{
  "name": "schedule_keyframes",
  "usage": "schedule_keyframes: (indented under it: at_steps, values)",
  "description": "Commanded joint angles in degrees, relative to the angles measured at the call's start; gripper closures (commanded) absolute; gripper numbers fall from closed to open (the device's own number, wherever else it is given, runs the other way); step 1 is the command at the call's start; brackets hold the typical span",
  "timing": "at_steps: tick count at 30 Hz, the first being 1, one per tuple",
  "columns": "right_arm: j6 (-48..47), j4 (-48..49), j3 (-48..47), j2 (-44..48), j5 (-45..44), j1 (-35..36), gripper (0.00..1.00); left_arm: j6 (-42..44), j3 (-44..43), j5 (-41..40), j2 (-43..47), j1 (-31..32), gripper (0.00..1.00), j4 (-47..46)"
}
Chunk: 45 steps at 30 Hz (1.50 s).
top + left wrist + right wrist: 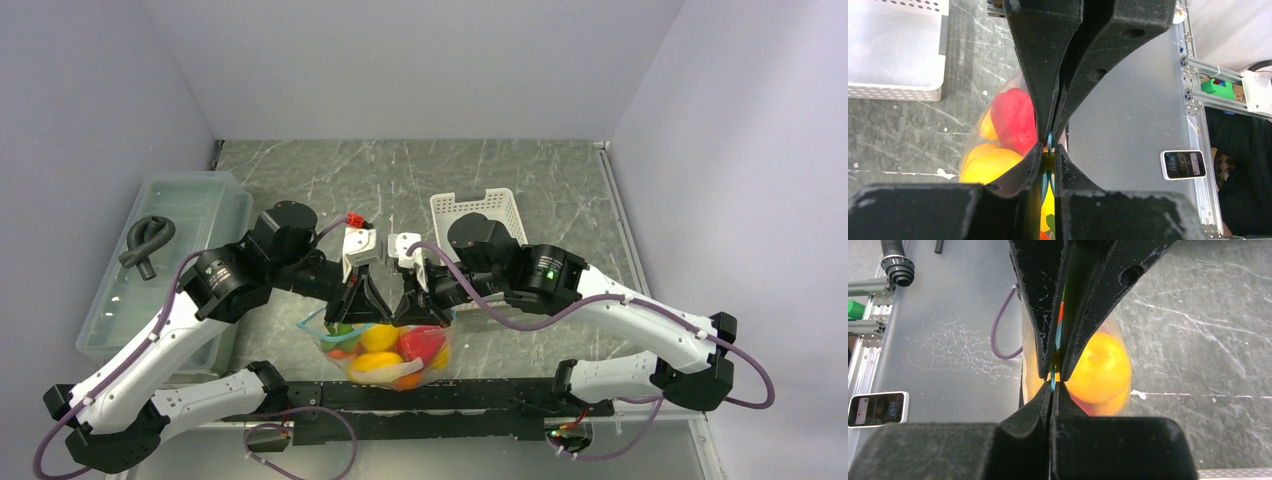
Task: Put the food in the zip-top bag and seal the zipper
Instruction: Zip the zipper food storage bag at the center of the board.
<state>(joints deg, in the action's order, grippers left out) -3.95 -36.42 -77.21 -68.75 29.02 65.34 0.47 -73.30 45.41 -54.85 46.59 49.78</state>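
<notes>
The clear zip-top bag [385, 352] stands at the near middle of the table, holding the food: a yellow fruit [378, 337], a red pepper [420, 343] and green and orange pieces. My left gripper [380, 316] and right gripper [404, 316] meet tip to tip over its mouth. In the left wrist view my left gripper [1048, 149] is shut on the teal-blue zipper [1049, 141], with the pepper [1013, 117] and a yellow fruit [990, 165] below. In the right wrist view my right gripper [1053, 385] is shut tight on the zipper [1053, 374] above an orange-yellow fruit [1098, 370].
A white perforated basket [480, 210] stands behind the right arm. At the left sits a translucent lidded bin [165, 270] with a black hose [145, 243] on it. A phone [1183, 164] lies on the grey plate at the near edge.
</notes>
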Motion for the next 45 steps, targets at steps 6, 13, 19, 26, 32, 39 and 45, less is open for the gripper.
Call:
schedule_keyframes:
  at_steps: [6, 13, 19, 26, 32, 39, 45]
  values:
    - [0.1, 0.2, -3.1, 4.3, -3.8, -1.2, 1.00, 1.0, -2.1, -2.7, 1.9, 0.2, 1.00, 5.2]
    - [0.2, -1.2, -2.1, 6.8, -5.4, -2.2, 1.00, -0.1, -3.1, -6.8, 4.0, 0.2, 1.00, 7.7]
    - [0.8, -2.2, -0.8, 8.5, -6.5, -2.6, 1.00, -2.8, -3.8, -10.5, 6.2, 0.1, 1.00, 9.8]
    - [1.2, -2.4, -0.2, 9.2, -6.8, -2.8, 1.00, -3.9, -4.5, -14.6, 8.3, 0.2, 1.00, 11.0]
    - [1.2, -2.6, -0.6, 8.9, -7.2, -2.9, 1.00, -5.2, -4.4, -18.5, 10.7, 0.1, 1.00, 11.9]
    - [1.1, -2.3, -0.7, 9.3, -8.5, -3.0, 1.00, -6.5, -4.3, -23.1, 13.1, 0.2, 1.00, 14.4]
    - [1.0, -2.4, -0.9, 9.2, -9.7, -3.0, 1.00, -8.2, -3.7, -26.5, 16.1, 0.1, 1.00, 15.0]
